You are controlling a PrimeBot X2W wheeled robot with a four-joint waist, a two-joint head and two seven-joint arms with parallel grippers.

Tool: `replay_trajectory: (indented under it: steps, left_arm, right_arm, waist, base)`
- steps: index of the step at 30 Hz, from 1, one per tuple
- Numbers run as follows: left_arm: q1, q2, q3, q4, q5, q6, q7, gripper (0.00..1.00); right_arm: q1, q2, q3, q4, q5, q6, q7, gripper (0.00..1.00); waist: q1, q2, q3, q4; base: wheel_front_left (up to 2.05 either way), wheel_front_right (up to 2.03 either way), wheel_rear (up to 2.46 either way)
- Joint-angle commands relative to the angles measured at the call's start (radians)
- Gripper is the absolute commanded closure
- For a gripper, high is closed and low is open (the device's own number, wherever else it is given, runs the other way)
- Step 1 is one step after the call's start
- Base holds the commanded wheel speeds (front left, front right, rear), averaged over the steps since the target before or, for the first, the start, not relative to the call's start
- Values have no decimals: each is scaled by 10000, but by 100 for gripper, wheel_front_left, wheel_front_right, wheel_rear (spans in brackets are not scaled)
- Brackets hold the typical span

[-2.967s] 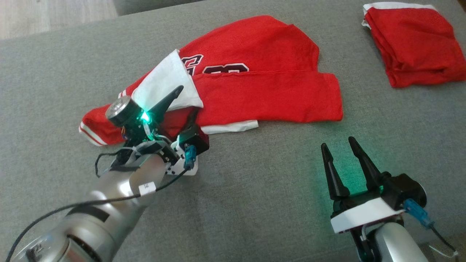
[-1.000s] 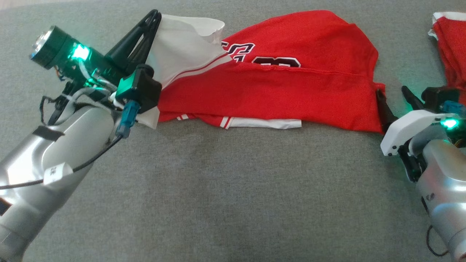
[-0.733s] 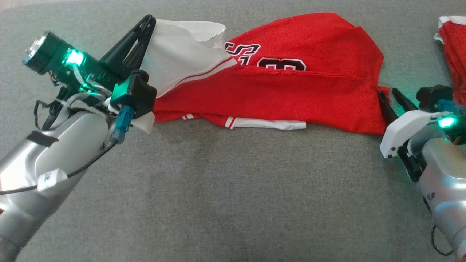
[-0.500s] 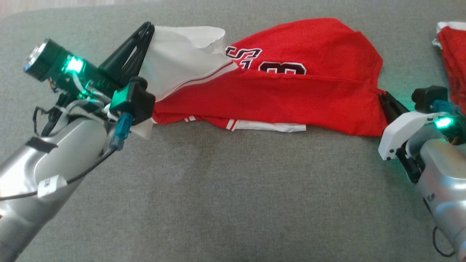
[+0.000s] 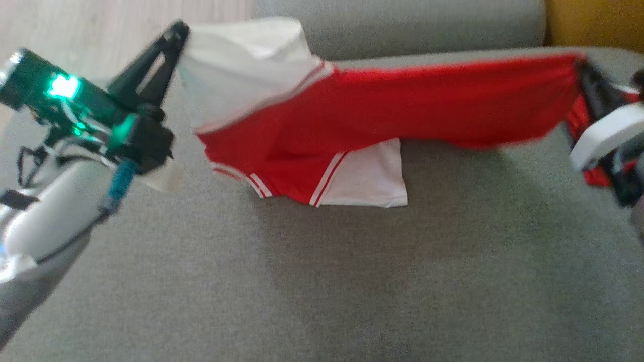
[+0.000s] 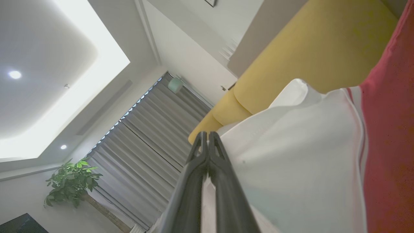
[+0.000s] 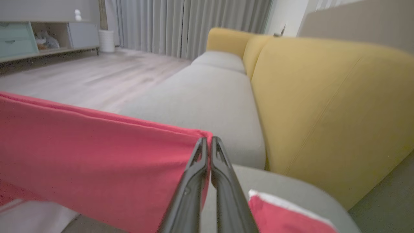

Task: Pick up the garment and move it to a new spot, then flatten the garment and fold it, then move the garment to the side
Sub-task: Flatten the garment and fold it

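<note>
Grey fabric sofa seat (image 5: 352,281) spreads across the near ground of the head view. Pale wooden floor (image 5: 100,25) lies beyond its far left edge, and a yellow upholstered backrest (image 5: 593,20) stands at far right.

Left side: the left gripper (image 5: 177,30) is raised above the seat. Its two dark fingers are pressed together and clamped on the white sleeve end of the red and white jersey garment (image 5: 402,105). The left wrist view confirms the fingertips meet, with white cloth caught at them. Grey pleated curtains (image 6: 155,155) and a green potted plant (image 6: 71,181) appear behind.

Centre: the garment hangs in the air, stretched as a long red band from one gripper to the other. A lower flap with white stripes and a white panel (image 5: 362,181) droops at centre-left, casting a shadow on the seat. Whether its hem touches the cushion cannot be determined.

Right side: the right gripper (image 5: 588,83) is blurred in the head view. The right wrist view shows its fingers closed together, clamped on the red corner of the garment's upper edge. A second, folded red cloth with white edging (image 7: 284,213) lies on the seat near this gripper, apart from the held garment.
</note>
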Motion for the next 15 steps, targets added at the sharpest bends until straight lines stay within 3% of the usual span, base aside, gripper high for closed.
replay_trajectory:
  steps: [1,9,15]
  left_arm:
    - [-822,547,810,-301,-194,-50,-119,100]
    - [-2547,845,1475,-853,-319,-591,-335,100]
    - [-3929,547,1750,-713,-327,-953,-381,100]
  right_arm:
    - [-349,-452,-173,-652,-71,-7,-132,100]
    - [-666,-1485,-1290,-3138,-506,-7,-58,100]
    - [-993,-1686,-1838,-4174,-839,-7,765,100]
  waist:
    - [1,-1,-533,0]
    - [1,-1,-1125,-16]
    - [1,-1,-1072,-86]
  base:
    - [0,0,0]
    - [0,0,0]
    - [0,0,0]
